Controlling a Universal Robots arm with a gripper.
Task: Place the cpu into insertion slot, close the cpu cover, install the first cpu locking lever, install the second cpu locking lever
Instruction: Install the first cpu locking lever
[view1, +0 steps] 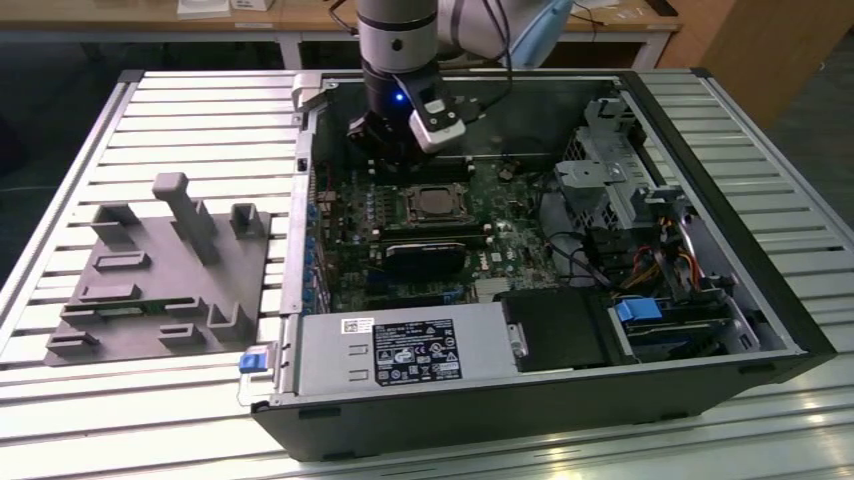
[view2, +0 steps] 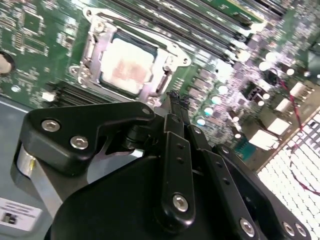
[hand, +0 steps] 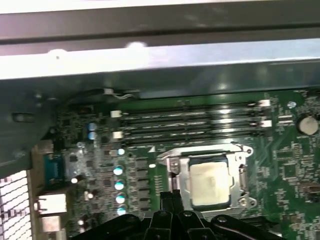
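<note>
— Well, over the one motherboard (view1: 400, 225), how is the claw (view2: 175, 96)?
— Its fingers are together and grip nothing. The tips are near the far side of the one cpu cover (view2: 170, 47), which lies flat.
— And the chip?
— One cpu (view2: 127, 65), under the cover, seen through the cut-out.

your exterior view looks down from high and well back on the open case (view1: 534, 420) lying on the slatted bench (view1: 187, 110), with the arm (view1: 398, 40) entering from the far side. both wrist views sit close over the board (view2: 30, 30), each looking past the pincer (view2: 176, 100) in its foreground. all three share the cpu (view2: 127, 65); the first wrist view faces on toward the case wall (hand: 150, 65).
</note>
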